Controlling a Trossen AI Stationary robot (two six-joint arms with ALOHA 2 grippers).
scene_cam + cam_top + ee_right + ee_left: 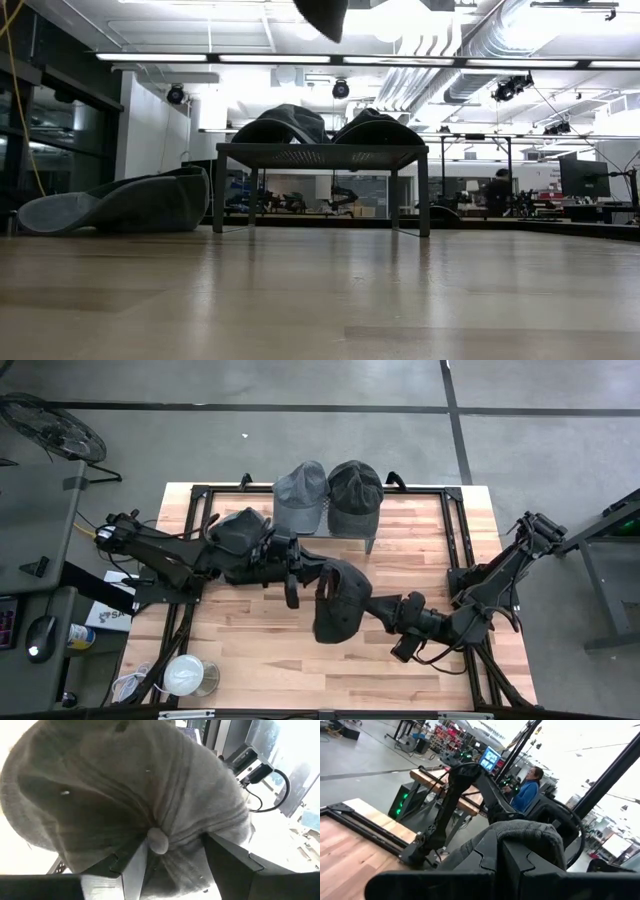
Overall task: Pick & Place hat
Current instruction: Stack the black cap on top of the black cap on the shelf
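Note:
A dark grey cap (340, 610) hangs in the air above the middle of the table, held by my left gripper. In the low view only its lower tip (322, 15) shows at the top edge. My left gripper (316, 586) meets it from the table's left and is shut on it; the left wrist view shows grey cloth (525, 832) over my fingers. My right gripper (373, 607) comes from the right and is part open at the crown, which fills the right wrist view (125, 785). My left gripper (510, 854) pinches the cap's cloth (517, 837) on its left side, coming level from the table's left. The cloth bulges over the fingertips (487, 855); edge or fold, I cannot tell. The cap is lifted clear of the table. My right gripper (170, 854) is part open around the top button (157, 841), coming level from the table's right. Gathered cloth wrinkles between the two fingers (132, 862). The cap is clear of the table and sticks out ahead of the fingers.
A low metal stand (320, 153) at the far edge carries two more caps (300, 495) (355, 495). Another dark cap (238, 530) (120, 205) lies on the table on the left, by my left arm. A round container (185, 675) sits at the near left corner.

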